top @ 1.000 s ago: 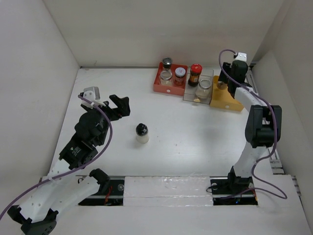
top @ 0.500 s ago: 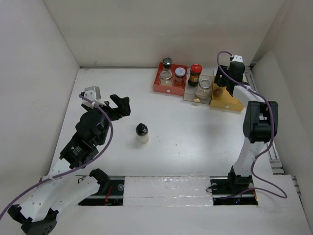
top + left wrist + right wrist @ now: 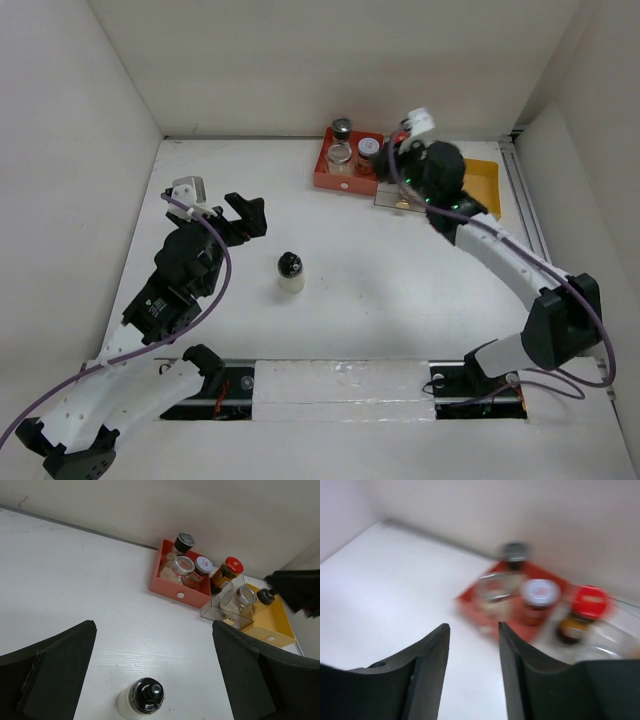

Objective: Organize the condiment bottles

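Black-capped bottle stood alone centre frame on the desk, left gripper spread empty nearby; right gripper, parted and empty, hung by the upper-right trays and might topple jars.

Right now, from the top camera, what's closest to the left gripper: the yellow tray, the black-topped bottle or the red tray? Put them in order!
1. Black-topped bottle, mid-table, just right of the left gripper.
2. Red tray, at the back wall.
3. Yellow tray, back right.
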`<action>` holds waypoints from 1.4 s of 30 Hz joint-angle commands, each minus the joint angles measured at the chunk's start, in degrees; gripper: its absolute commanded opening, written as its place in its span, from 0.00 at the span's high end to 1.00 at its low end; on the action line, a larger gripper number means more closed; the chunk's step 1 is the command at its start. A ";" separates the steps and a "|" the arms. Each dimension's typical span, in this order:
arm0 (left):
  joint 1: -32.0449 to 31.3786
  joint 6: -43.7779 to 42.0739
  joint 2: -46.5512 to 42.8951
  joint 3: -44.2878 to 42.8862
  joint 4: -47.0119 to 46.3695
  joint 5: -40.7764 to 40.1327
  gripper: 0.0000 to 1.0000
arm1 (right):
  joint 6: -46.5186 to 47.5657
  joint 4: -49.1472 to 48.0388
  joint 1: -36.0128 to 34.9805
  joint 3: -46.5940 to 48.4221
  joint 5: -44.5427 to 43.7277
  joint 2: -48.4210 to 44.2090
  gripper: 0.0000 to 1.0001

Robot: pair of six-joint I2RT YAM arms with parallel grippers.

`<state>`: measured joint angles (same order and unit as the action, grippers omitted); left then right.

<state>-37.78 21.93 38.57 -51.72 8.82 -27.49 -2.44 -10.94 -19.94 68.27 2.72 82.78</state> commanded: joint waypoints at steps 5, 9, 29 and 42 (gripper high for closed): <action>0.07 -0.49 -0.60 -0.13 -2.32 -1.17 0.00 | 8.84 -1.01 -22.22 -10.16 10.99 0.20 0.10; 0.07 -0.49 -0.60 -0.13 -2.32 -1.17 0.00 | 8.85 -1.01 -26.46 -13.60 12.29 0.61 0.01; 0.07 -0.49 -0.60 -0.13 -2.32 -0.64 0.00 | 11.40 0.22 -32.17 0.72 16.44 20.57 0.01; 0.07 -0.49 -0.60 -0.13 -2.32 -0.11 0.00 | 10.17 0.74 -32.17 0.20 12.76 18.48 0.41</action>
<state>-37.78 21.93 38.52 -51.72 8.82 -27.83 7.90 -8.29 -52.12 67.26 17.21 104.44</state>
